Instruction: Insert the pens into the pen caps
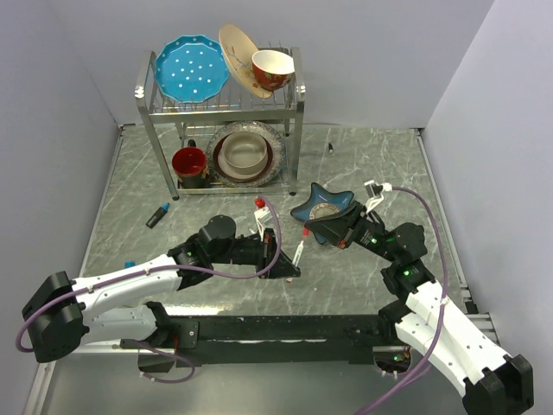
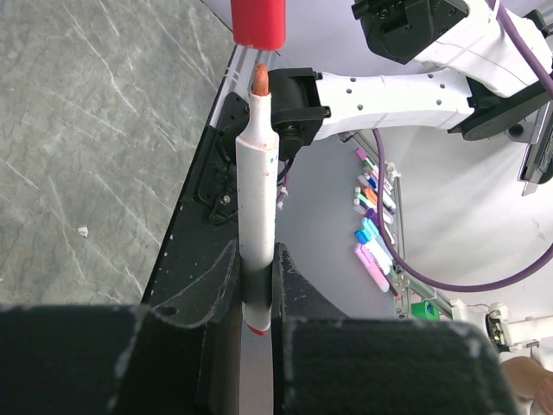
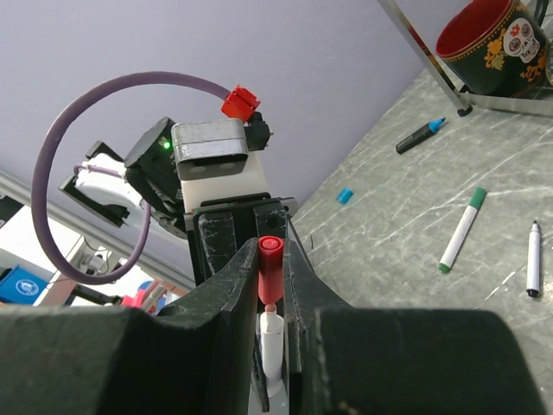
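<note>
My left gripper (image 2: 257, 259) is shut on a white pen (image 2: 257, 173) with its bare red tip pointing away; in the top view the gripper (image 1: 285, 262) and the pen (image 1: 298, 253) are at table centre. My right gripper (image 3: 270, 259) is shut on a red cap (image 3: 270, 268), also in the left wrist view (image 2: 257, 22). The cap's open end sits just at the pen tip (image 3: 271, 333), in line with it. A green pen (image 3: 460, 229), a black pen (image 3: 533, 259), a blue-ended dark marker (image 1: 158, 214) and a blue cap (image 1: 130, 264) lie on the table.
A metal dish rack (image 1: 298, 112) with plates, bowls and a red mug (image 1: 189, 162) stands at the back. A blue star-shaped dish (image 1: 324, 206) lies just behind my right gripper (image 1: 327, 232). A small dark object (image 1: 332, 147) lies at the far right of the rack.
</note>
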Available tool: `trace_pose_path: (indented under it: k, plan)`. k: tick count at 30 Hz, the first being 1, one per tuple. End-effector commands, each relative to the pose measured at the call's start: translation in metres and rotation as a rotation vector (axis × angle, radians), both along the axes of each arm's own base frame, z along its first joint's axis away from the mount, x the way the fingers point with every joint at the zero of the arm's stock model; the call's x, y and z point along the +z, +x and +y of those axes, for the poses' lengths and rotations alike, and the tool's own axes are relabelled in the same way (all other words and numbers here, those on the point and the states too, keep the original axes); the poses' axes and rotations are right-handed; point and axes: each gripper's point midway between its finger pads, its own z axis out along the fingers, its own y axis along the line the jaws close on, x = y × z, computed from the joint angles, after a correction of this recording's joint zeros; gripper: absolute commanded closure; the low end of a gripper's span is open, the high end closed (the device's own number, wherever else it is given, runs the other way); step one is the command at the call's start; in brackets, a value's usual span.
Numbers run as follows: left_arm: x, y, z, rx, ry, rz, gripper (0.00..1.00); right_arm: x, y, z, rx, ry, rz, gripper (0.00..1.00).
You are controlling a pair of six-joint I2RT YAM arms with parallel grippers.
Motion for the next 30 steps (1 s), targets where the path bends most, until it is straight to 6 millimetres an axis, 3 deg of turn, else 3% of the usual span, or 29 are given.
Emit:
trace_pose_path:
  k: [1, 21, 30]
  plan:
    - [0.024, 0.005, -0.006, 0.008, -0.06, -0.067, 0.99, 0.023, -0.002, 0.0, -0.004, 0.033, -0.075, 1.0]
    - [0.039, 0.029, -0.008, 0.077, -0.06, -0.105, 0.99, -0.001, -0.009, -0.001, 0.011, 0.04, -0.04, 1.0]
    - [0.053, 0.049, -0.009, 0.115, -0.074, -0.132, 0.99, -0.025, -0.019, 0.005, 0.015, 0.014, -0.024, 1.0]
